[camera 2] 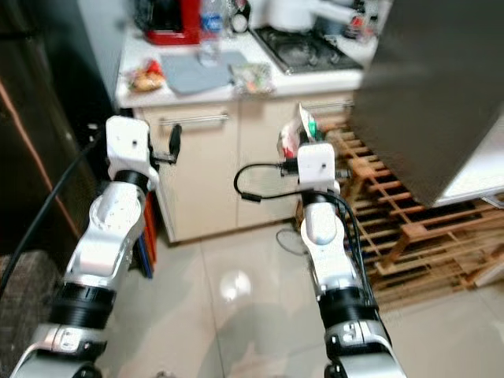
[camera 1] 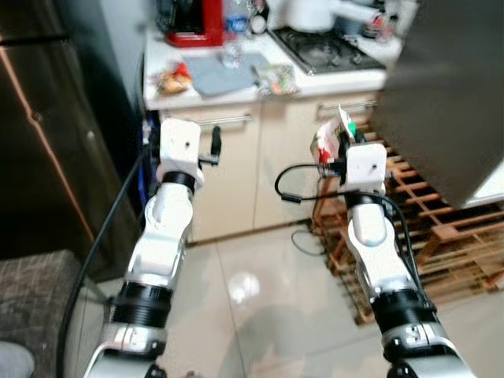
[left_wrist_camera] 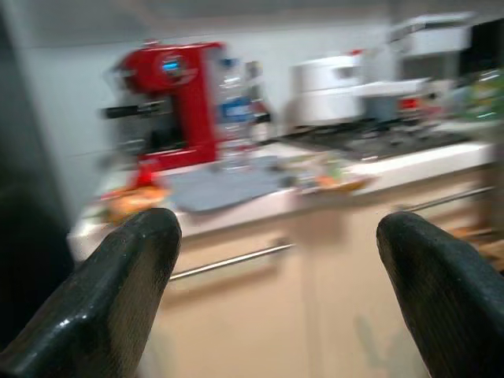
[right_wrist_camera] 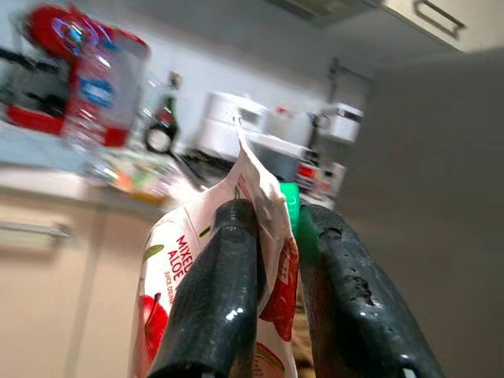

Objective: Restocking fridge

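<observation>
At the far left of the left eye view the dark fridge is standing as a tall panel beside the kitchen bench, which is running across the upper middle with a red coffee machine, a water bottle and small food packets on it. Left of centre, the left gripper is hovering in front of the cupboard doors; its fingers are standing wide apart and carrying nothing.

Right of centre, the right gripper is holding the juice pouch up in the air, just above its wrist and in front of the cupboard. Its fingers are pinching narrowly on the folded top of the pouch, next to the green cap.

The pouch is looking like flexible plastic: soft and crinkly all over, and probably heavy if full. A pinch on the thin top ridge is likely letting it swing and slip; a hold across the body would seem steadier, without squeezing hard enough to buckle it. At the right edge a wooden pallet is lying on the floor beneath a dark open door.
</observation>
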